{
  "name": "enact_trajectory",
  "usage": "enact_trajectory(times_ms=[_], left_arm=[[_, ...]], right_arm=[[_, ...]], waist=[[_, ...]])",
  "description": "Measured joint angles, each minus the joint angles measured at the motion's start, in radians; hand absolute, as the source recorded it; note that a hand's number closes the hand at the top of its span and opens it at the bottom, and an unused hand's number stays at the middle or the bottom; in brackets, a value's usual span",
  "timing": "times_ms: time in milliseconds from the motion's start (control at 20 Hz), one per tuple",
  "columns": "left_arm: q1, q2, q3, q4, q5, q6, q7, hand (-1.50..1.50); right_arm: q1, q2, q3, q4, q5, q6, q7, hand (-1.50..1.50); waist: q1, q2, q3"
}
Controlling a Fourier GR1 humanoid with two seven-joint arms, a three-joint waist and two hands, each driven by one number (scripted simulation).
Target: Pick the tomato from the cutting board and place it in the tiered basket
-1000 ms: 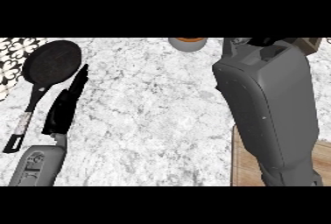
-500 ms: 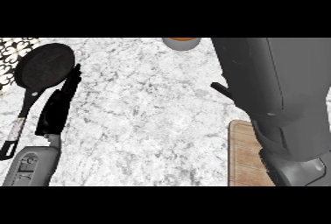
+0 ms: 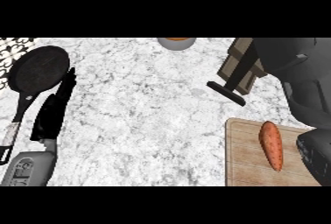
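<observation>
Orange-red and long, the tomato [image 3: 271,145] lies on the cutting board [image 3: 245,157] at the tabletop's [image 3: 149,118] right, looking more like a tapered root. It likely handles light, smooth and somewhat soft, best taken across its thicker middle. The left hand [image 3: 55,111] rests with fingers straight; the right hand's cannot be told.

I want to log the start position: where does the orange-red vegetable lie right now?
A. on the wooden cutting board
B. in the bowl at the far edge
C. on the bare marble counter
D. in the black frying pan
A: the orange-red vegetable lies lengthwise on the wooden cutting board at lower right.
</observation>
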Motion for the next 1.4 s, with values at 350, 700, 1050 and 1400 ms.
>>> enact_trajectory(times_ms=[350, 700, 1050, 1400], left_arm=[[0.024, 0.0, 0.009, -0.008, -0.004, 0.007, -0.01, 0.0], [0.015, 0.001, 0.026, 0.01, -0.003, 0.009, -0.015, 0.0], [0.022, 0.01, 0.046, 0.018, 0.008, -0.002, -0.024, 0.0], [0.022, -0.001, 0.039, 0.007, -0.003, 0.004, -0.001, 0.0]], right_arm=[[-0.045, -0.097, 0.0, 0.169, 0.054, 0.019, -0.037, 1.5], [-0.042, -0.143, -0.041, 0.236, 0.014, 0.013, -0.103, 1.5], [0.038, -0.154, -0.109, 0.241, -0.067, -0.045, -0.157, 1.5], [0.104, -0.13, -0.208, 0.2, -0.169, -0.12, -0.086, -1.5]], waist=[[-0.017, -0.003, 0.002], [-0.034, -0.007, 0.003], [-0.044, -0.012, 0.004], [-0.053, -0.016, 0.005]])
